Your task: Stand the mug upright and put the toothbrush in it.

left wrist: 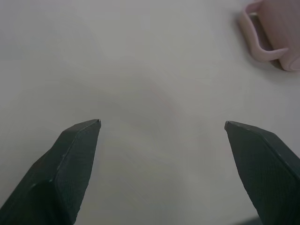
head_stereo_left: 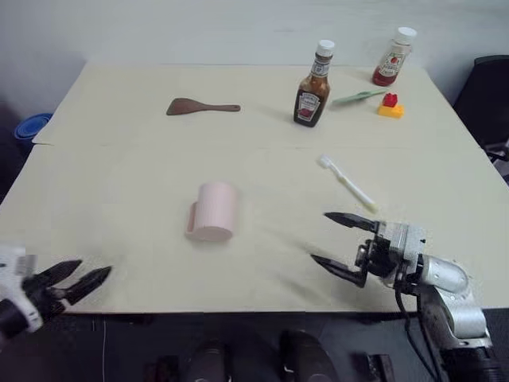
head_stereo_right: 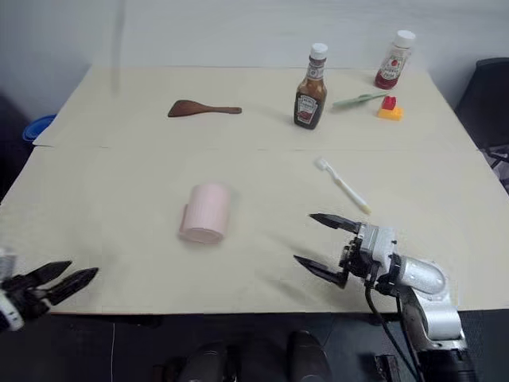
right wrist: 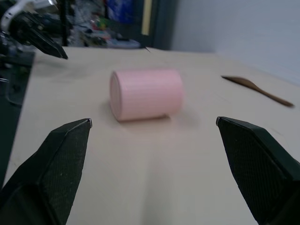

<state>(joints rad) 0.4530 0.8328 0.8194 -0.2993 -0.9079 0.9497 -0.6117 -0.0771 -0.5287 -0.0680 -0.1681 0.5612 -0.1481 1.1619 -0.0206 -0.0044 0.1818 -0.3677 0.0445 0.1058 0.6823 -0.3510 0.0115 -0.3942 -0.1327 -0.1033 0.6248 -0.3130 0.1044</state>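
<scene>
The pale pink ribbed mug point(head_stereo_left: 213, 211) lies on its side mid-table, handle toward the left and a flat pink end facing the near edge. The white toothbrush point(head_stereo_left: 347, 183) lies flat to its right, slanting toward the near right. My right gripper point(head_stereo_left: 320, 236) hovers open near the front edge, right of the mug and just in front of the toothbrush's handle end, pointing left at the mug point(right wrist: 146, 93). My left gripper point(head_stereo_left: 94, 268) is open over the near left corner, with nothing between its fingers. The mug's handle point(left wrist: 257, 40) is in the left wrist view.
At the back of the cream table point(head_stereo_left: 119, 183) lie a brown spatula point(head_stereo_left: 199, 107), a dark sauce bottle point(head_stereo_left: 312, 87), a thin green utensil point(head_stereo_left: 358, 97), a red-and-yellow block point(head_stereo_left: 390, 106) and a ketchup bottle point(head_stereo_left: 394, 57). A black chair point(head_stereo_left: 485, 95) stands at the right.
</scene>
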